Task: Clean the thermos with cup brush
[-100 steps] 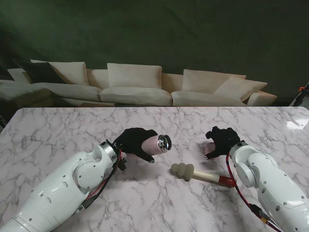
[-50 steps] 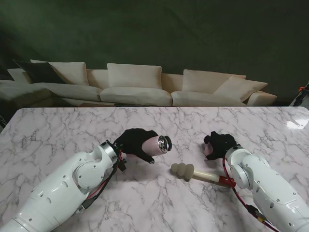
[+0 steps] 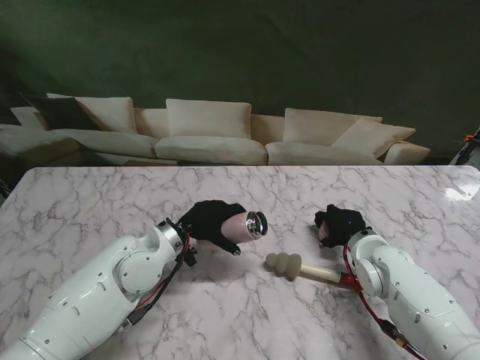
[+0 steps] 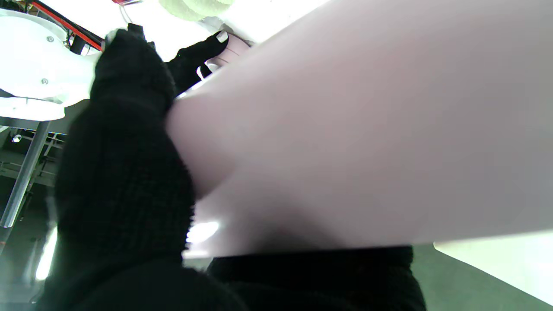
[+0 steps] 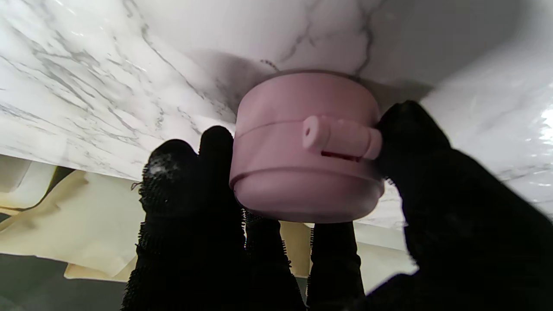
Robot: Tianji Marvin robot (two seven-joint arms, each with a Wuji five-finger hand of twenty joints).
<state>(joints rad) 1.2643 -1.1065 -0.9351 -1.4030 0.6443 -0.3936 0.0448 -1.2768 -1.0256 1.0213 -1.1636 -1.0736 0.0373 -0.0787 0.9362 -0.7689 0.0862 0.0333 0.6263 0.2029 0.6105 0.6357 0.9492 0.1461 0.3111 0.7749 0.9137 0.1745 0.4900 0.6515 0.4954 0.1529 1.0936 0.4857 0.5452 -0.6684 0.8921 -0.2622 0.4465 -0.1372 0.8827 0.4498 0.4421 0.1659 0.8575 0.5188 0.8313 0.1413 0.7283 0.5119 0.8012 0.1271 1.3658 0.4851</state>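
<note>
Thermos body, a pale pink cylinder with a shiny steel rim (image 3: 244, 224), lies tilted in the grasp of the left hand in its black knit glove (image 3: 210, 220), left of the table's middle. Its open mouth points to the right and slightly away from me. The left wrist view shows the gloved fingers (image 4: 125, 142) wrapped against the smooth pink wall (image 4: 354, 129), which fills most of that picture.

On the right side, the right hand in a black glove (image 3: 341, 223) is closed around the round pink thermos lid (image 5: 304, 147). In the right wrist view the lid sits between the fingers (image 5: 194, 181) on one side and the thumb (image 5: 414, 142) on the other, with a small pink hinge bar across its wall. The lid's far face appears to rest on or sit just above the white marble table with grey veins (image 3: 90, 202); I cannot tell which.

Between the two arms, nearer to me, the cup brush with a cream foam head, pale shaft and red handle end (image 3: 300, 266) lies flat on the marble. Its foam head points left toward the thermos, and its red end is just beside the right forearm. Neither hand touches it.

Beyond the table's far edge stands a cream sofa with cushions (image 3: 210, 131) against a dark green wall.
</note>
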